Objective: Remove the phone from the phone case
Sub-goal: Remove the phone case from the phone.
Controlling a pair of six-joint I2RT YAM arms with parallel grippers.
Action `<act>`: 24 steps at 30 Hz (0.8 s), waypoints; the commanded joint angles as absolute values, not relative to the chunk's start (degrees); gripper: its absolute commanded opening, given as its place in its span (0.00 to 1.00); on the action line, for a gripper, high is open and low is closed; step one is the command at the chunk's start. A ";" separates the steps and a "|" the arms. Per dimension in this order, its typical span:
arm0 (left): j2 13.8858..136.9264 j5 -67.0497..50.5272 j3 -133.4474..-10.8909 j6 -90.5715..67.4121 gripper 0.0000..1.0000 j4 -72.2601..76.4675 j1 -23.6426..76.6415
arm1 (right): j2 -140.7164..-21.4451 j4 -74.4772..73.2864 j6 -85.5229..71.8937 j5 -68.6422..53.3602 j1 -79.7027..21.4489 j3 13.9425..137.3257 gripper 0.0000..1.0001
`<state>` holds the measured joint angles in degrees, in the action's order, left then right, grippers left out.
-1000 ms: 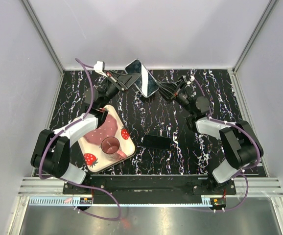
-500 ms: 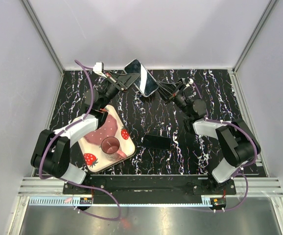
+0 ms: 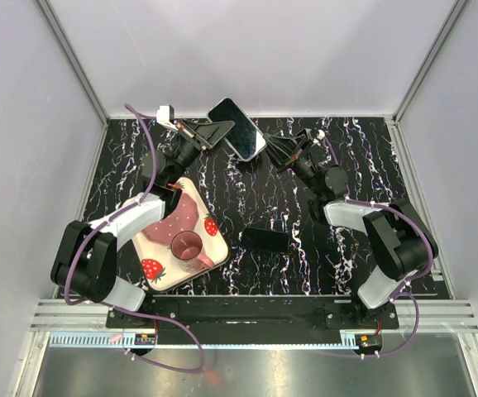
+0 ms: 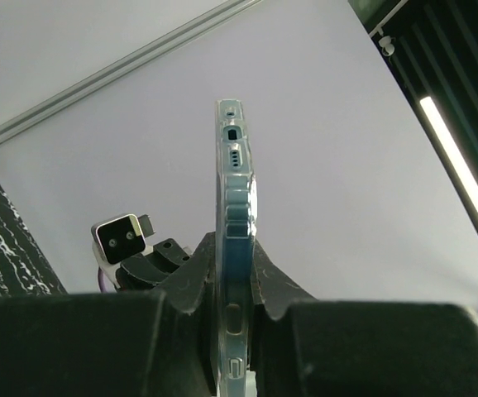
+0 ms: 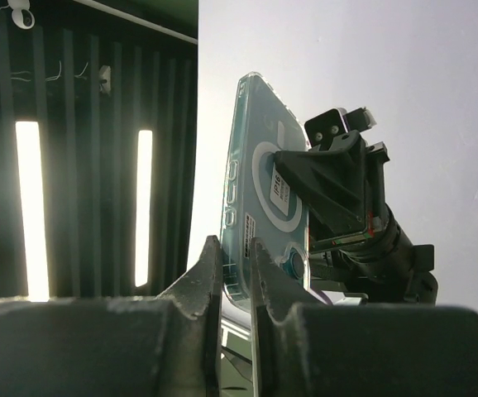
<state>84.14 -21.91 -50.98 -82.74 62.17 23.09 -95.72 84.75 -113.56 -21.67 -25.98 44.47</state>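
Note:
The phone (image 3: 236, 128) sits in its clear phone case (image 5: 260, 178) and is held in the air over the back of the table, dark screen up. My left gripper (image 3: 221, 130) is shut across the cased phone from the left. In the left wrist view the phone (image 4: 235, 190) stands edge-on between the fingers of that gripper (image 4: 235, 273). My right gripper (image 3: 267, 149) is shut on the case's lower corner from the right. In the right wrist view the right gripper (image 5: 235, 265) pinches the clear rim, and the case's back with its ring faces the left gripper.
A square strawberry-patterned plate (image 3: 158, 266) lies at the front left with a pink cup (image 3: 188, 246) on it. A small black block (image 3: 265, 239) lies on the black marbled table (image 3: 371, 165) near the middle front. White walls close in the back and sides.
Both grippers have barely moved the phone. The grips have not changed.

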 commanded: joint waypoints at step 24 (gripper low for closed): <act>84.99 -15.30 -58.18 -109.86 0.00 95.09 26.28 | -104.50 90.00 -118.56 -25.49 -27.69 52.38 0.00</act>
